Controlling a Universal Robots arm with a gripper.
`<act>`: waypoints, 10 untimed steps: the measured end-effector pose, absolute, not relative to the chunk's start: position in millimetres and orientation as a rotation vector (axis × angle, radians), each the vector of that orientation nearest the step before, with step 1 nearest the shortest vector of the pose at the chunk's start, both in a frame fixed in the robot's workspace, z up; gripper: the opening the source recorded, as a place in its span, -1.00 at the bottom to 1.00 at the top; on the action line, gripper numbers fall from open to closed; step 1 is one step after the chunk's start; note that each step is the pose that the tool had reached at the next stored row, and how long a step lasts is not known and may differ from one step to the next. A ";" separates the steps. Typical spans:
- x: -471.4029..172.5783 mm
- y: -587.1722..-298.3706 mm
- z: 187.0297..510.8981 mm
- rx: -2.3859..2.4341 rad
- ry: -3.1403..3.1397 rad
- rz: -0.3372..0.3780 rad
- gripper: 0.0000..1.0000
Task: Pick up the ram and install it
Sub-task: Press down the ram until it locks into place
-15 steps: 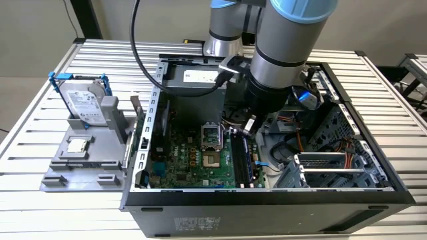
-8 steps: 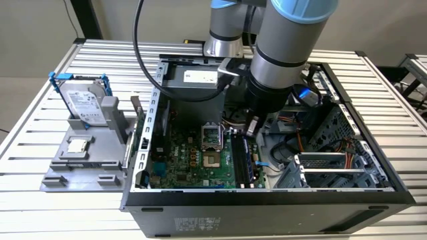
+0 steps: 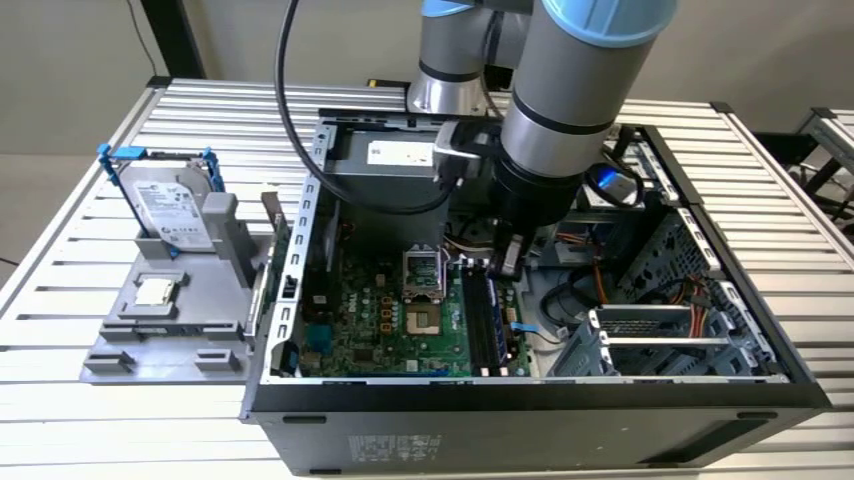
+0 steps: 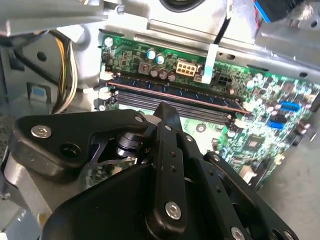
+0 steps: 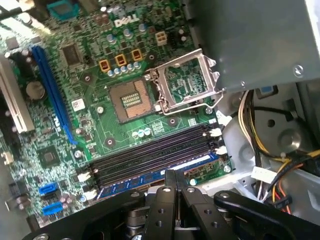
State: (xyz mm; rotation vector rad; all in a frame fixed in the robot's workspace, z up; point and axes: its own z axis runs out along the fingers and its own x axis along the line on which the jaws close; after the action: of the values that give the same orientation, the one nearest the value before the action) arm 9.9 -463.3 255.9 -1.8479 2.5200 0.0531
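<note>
The ram (image 5: 140, 181), a thin blue-green stick, lies along the outermost of the motherboard's long black slots (image 5: 150, 150); it also shows as the ram (image 4: 175, 95) and the ram (image 3: 507, 320). My gripper (image 5: 173, 175) hangs inside the open computer case directly over the stick's middle. Its two black fingers are shut together with nothing between them, and their tips are at or just above the ram's top edge. I cannot tell whether they touch it. In the exterior view the gripper (image 3: 509, 262) sits at the slots' far end, and the second wrist view has the gripper (image 4: 167, 111) just in front of the ram.
The open case's metal walls (image 3: 694, 230) and power supply (image 3: 387, 160) hem in the arm. An open CPU socket (image 5: 132, 100) lies beside the slots, and cable bundles (image 5: 270, 150) run nearby. Outside, on the exterior view's left, a hard drive (image 3: 167, 205) stands on a grey fixture (image 3: 160, 310).
</note>
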 end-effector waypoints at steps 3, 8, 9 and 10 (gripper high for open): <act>9.9 -463.3 255.9 -1.915 2.469 0.052 -1.00; 9.9 -463.3 255.9 -2.025 2.378 0.050 -1.00; 9.9 -463.3 255.9 -2.047 2.359 0.050 -1.00; 9.9 -463.2 255.9 -2.068 2.341 0.050 -1.00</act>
State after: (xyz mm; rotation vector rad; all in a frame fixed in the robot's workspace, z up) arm 9.9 -463.2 255.9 -2.0675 2.3406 0.0495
